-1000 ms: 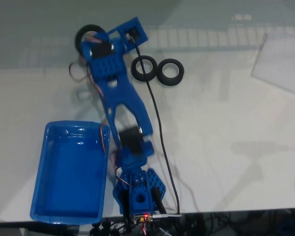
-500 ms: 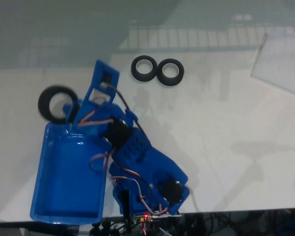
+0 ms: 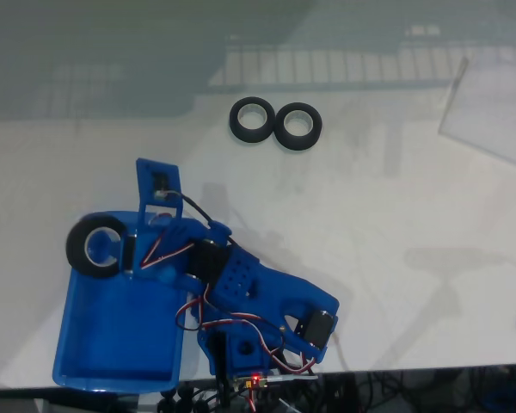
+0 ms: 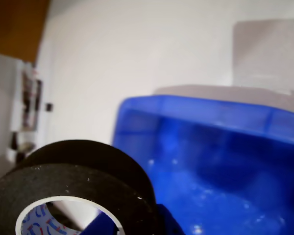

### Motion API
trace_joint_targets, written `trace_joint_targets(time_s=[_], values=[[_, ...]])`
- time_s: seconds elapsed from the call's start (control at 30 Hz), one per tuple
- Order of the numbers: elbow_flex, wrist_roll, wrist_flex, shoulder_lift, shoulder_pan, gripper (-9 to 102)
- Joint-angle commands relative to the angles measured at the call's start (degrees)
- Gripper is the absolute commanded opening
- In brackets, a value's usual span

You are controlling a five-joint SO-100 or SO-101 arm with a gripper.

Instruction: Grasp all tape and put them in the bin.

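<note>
You are working over a white surface (image 3: 396, 215), and the largest of the task's things on it is the blue bin (image 3: 112, 344) at the lower left of the fixed view, just beside the arm's base. No tape lies in the part of its floor that shows, so I judge this to be the first delivery of three.

The arm (image 3: 258, 292) is folded low and reaches leftward across the bin's right wall toward its far left corner. At its end the pincer (image 3: 120, 249) grips one black tape roll (image 3: 95, 246), with a finger passing through the pale core and the roll pinned against it. That carried roll sits over the bin's far left corner, part of it lying out over the rim and the surface beyond. In the wrist view the same roll (image 4: 78, 186) fills the lower left, with the bin's wall (image 4: 210, 122) and glossy floor spreading to the right of it, which agrees that the roll is at the edge and not yet well inside.

So the step in hand is the carry-and-release. Your next move, as I read it, calls for opening the pincer where it is, to let the roll drop into the bin.

The other two tape rolls (image 3: 275, 123) lie touching side by side near the far edge of the surface, well apart from the bin, and wait for later trips.
</note>
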Motion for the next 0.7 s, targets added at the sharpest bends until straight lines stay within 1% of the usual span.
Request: trace_joint_targets(time_s=[0.0, 0.13, 0.17, 0.3, 0.37, 0.57, 0.67], values=[[0.8, -0.5, -1.2, 0.9, -0.4, 0], [0.8, -0.9, -1.1, 0.5, -0.5, 0], [0.7, -1.1, -1.1, 0.5, -0.5, 2], [0.8, 1.7, -1.6, 0.4, 0.5, 20], [0.8, 3.1, -2.3, 0.4, 0.5, 23], [0.6, 4.4, -3.6, 0.2, 1.1, 25], [0.1, 5.1, -5.0, -0.2, 3.3, 26]])
